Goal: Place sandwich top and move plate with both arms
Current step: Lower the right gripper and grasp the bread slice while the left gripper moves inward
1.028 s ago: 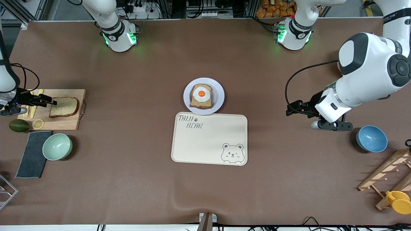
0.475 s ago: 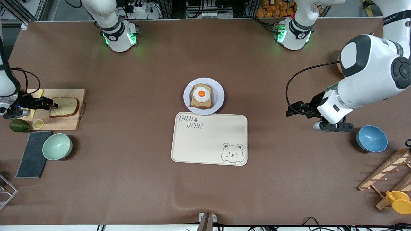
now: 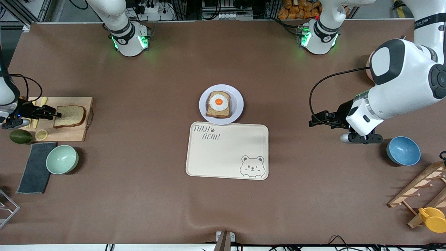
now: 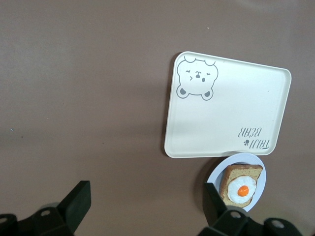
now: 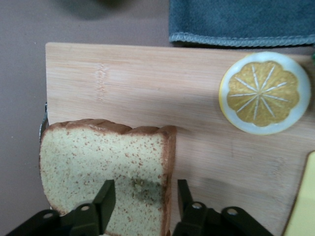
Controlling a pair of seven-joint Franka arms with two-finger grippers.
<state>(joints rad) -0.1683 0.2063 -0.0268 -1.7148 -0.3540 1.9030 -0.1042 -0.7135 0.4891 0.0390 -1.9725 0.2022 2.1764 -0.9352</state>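
Note:
The sandwich top, a bare brown slice, lies flat on a wooden cutting board at the right arm's end of the table. My right gripper is low at the slice's crust edge and is open. In the right wrist view one finger is over the sandwich top and the other over the board beside the crust, around the right gripper's gap. The plate holds toast with a fried egg. My left gripper hangs open and empty over bare table, its fingers wide.
A cream bear-printed tray lies just nearer the camera than the plate. A lemon slice, an avocado, a grey cloth and a green bowl crowd the board. A blue bowl and a wooden rack are at the left arm's end.
My right gripper has shifted slightly along the slice's edge and its fingers have narrowed around the crust. The left arm has drifted a little; its gripper stays open.

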